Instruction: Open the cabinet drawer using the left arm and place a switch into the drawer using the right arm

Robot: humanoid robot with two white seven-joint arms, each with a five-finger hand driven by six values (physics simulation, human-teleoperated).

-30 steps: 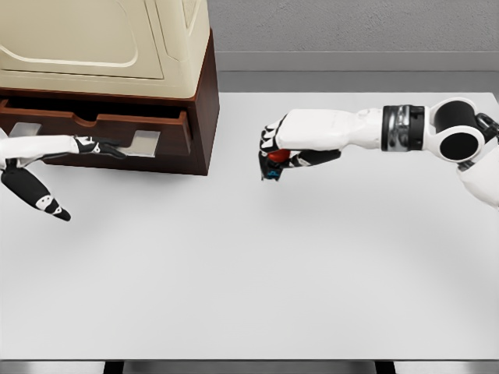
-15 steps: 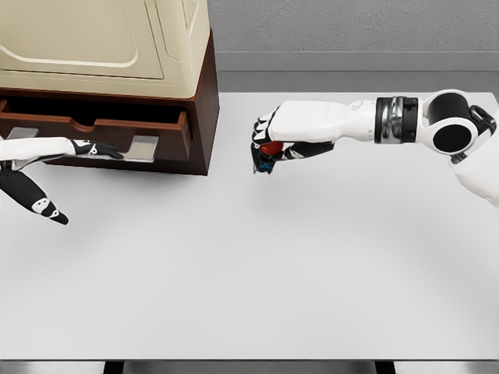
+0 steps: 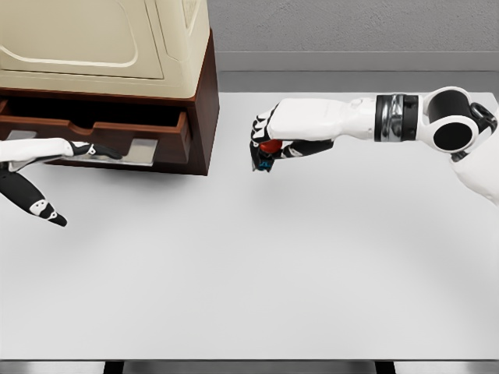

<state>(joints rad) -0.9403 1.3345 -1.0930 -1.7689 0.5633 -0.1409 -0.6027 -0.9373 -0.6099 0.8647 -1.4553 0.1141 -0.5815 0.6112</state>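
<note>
Two robot hands share the job, and you should watch the gap between them. Your right robot hand [image 3: 269,144] is clenched around the switch [image 3: 268,152], a small dark thing with red and a bit of blue showing under the fingers, held above the counter [image 3: 257,265] just right of the cabinet [image 3: 117,78]. Your left robot hand [image 3: 47,156] reaches along the front of the drawer [image 3: 101,132] with fingers extended; whether it actually grips the handle plate I cannot tell from this angle.

The drawer stands only partly out, and the dark slot above its front looks narrow. If you bring the switch across now, it will likely strike the cabinet's brown side wall or the drawer front instead of dropping inside. The grasp also looks shallow, since the switch hangs below the fingers, so a sharp swing could shake it loose onto the counter.

The cream upper body of the cabinet overhangs the drawer and limits how high you can approach. Your left forearm lies across the left part of the drawer front, clear of the right hand's path.
</note>
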